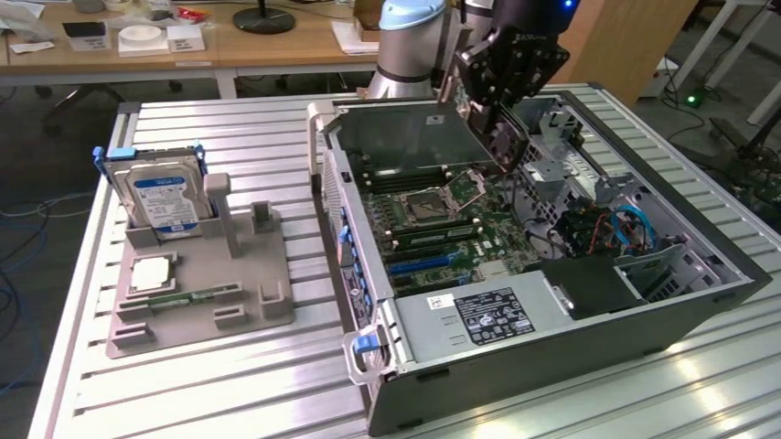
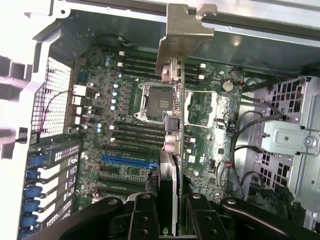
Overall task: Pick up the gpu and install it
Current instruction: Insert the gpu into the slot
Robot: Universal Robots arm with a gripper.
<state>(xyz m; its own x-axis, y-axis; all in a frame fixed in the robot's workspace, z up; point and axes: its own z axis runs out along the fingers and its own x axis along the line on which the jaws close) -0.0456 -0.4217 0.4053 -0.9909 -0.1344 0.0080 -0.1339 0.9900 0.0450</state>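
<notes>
Grey holder: at the exterior view's left, the grey holder point(image 1: 201, 315) carries the hard drive point(image 1: 165, 197) upright and the memory stick point(image 1: 196, 297) lying flat. Both are well apart from the arm and play no part in this step.
Computer case: the open computer case point(image 1: 683, 306) lies on its side on the table, with its motherboard point(image 1: 427, 229) facing up.
Gpu: the gpu point(image 1: 409, 137) hangs in the air above the far part of the motherboard, clear of every slot. In the wrist view it appears edge-on point(image 2: 169, 175) over the processor socket point(image 2: 152, 102), with its metal bracket point(image 2: 187, 25) at the end away from the fingers.
Gripper: the gripper point(image 1: 503, 137) is closed near the middle of the gpu, with a finger point(image 2: 142, 215) against each face.
Target (judged): the blue slot point(image 2: 125, 161) seems the likely seat. The card is not above it and runs across its line.
Doing it well (judged): the card's long edge should be parallel to the slot and directly over it, with the bracket toward the rear wall, and it should go down without tilt. Held near its middle, the card could still seat unevenly or snag the cables point(image 1: 635, 229).
</notes>
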